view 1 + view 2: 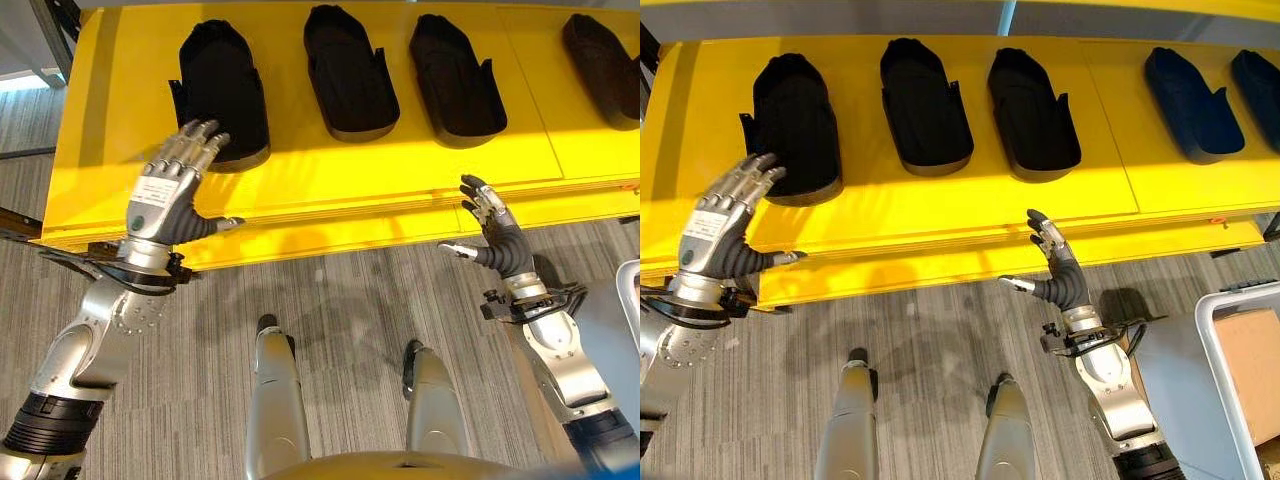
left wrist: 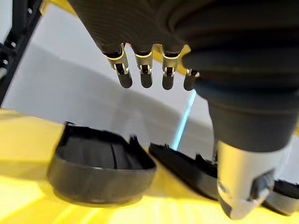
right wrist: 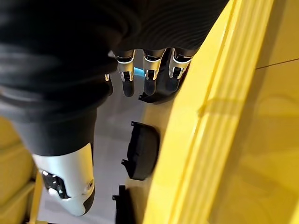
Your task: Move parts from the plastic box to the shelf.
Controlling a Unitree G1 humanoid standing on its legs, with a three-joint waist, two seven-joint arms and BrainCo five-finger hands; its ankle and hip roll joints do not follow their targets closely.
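Observation:
Several black moulded parts lie in a row on the yellow shelf (image 1: 330, 175): a leftmost part (image 1: 222, 90), a second part (image 1: 348, 72), a third part (image 1: 455, 80), and more further right (image 1: 1190, 100). My left hand (image 1: 160, 205) is open, its straight fingers reaching over the near end of the leftmost part (image 2: 100, 163) and holding nothing. My right hand (image 1: 1060, 280) is open and empty, just in front of the shelf's front edge (image 3: 210, 116), below the third part. The white rim of the plastic box (image 1: 1206, 330) shows at the lower right.
A brown cardboard piece (image 1: 1255, 370) lies inside the box. Grey striped floor (image 1: 330, 300) runs in front of the shelf. A dark frame post (image 1: 55, 30) stands at the shelf's far left corner. Bare yellow shelf surface lies between the third and fourth parts.

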